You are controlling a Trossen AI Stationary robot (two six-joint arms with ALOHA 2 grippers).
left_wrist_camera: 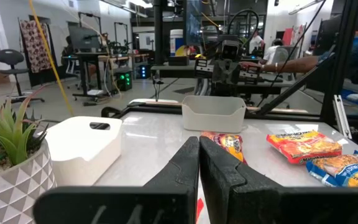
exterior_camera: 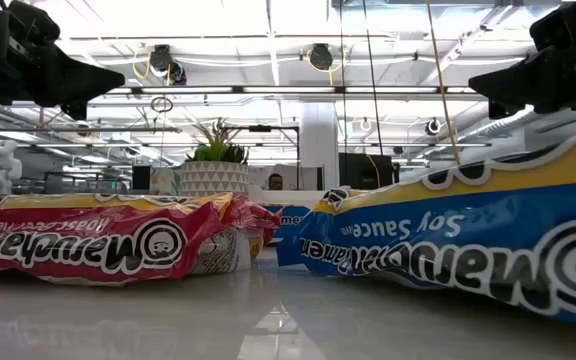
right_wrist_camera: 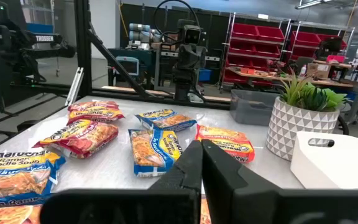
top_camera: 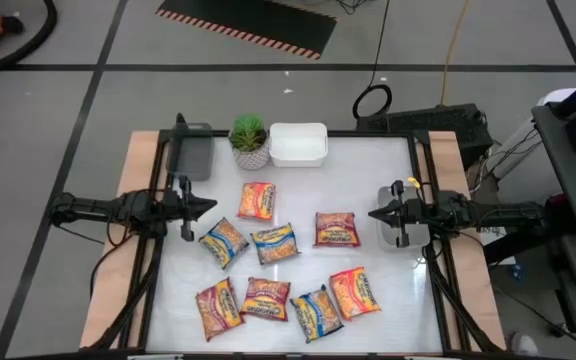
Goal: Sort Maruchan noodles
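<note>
Eight yellow-orange Maruchan packets lie flat on the white table top, among them a red-trimmed one, a blue-trimmed one and another red one. The nearest row includes an orange one. My left gripper hovers shut at the table's left side, above and left of the packets. In its wrist view the fingers are closed on nothing. My right gripper hovers shut at the right side, pointing at the red packet. Its fingers are also closed on nothing.
A potted green plant stands at the far edge between a grey tray and a white tray. Another light tray lies under the right arm. In the low view a red packet and a blue packet fill the foreground.
</note>
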